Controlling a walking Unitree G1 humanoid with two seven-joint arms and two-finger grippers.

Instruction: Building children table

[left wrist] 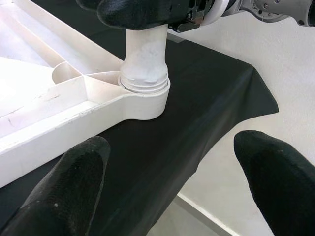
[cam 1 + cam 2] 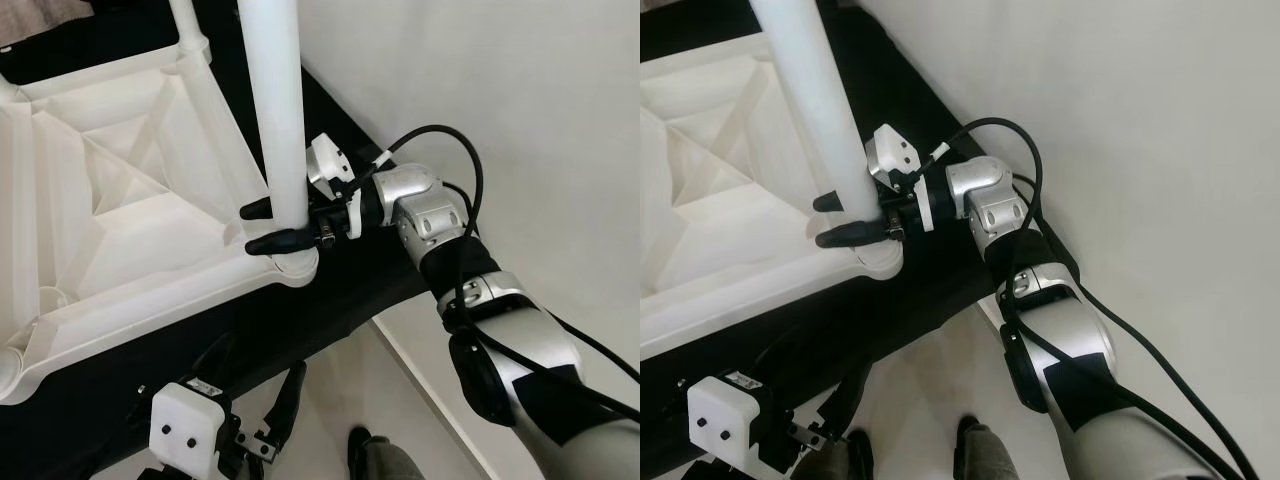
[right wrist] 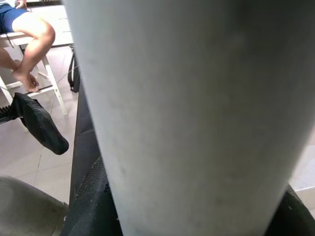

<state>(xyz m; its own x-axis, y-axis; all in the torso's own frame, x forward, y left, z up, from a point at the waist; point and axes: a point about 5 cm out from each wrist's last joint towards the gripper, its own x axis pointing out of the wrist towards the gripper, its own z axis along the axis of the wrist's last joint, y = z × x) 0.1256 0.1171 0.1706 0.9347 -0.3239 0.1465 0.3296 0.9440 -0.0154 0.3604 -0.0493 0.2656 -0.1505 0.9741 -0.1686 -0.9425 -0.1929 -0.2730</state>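
At the tabletop's corner socket (image 1: 145, 93), my right end effector (image 2: 275, 226) pinches the white table leg (image 2: 275, 110); I should keep it upright while twisting, left end effector (image 1: 167, 172) spread below.

Leg (image 2: 275, 110): top cut by picture edge; base hidden inside corner socket (image 2: 296, 266) of tabletop (image 2: 120, 190). In right wrist view leg is blurred, too near.
Tabletop: left part cut off; second leg (image 2: 186, 25) shows stub only.
Right gripper (image 2: 272, 226): far sides of fingers hidden behind leg.
Left gripper (image 1: 172, 182): only fingertips in left wrist view, rest cut off.
Person (image 3: 27, 34): legs only, body cut off at right wrist view edge.
Cloth (image 2: 330, 300): extent under tabletop hidden.
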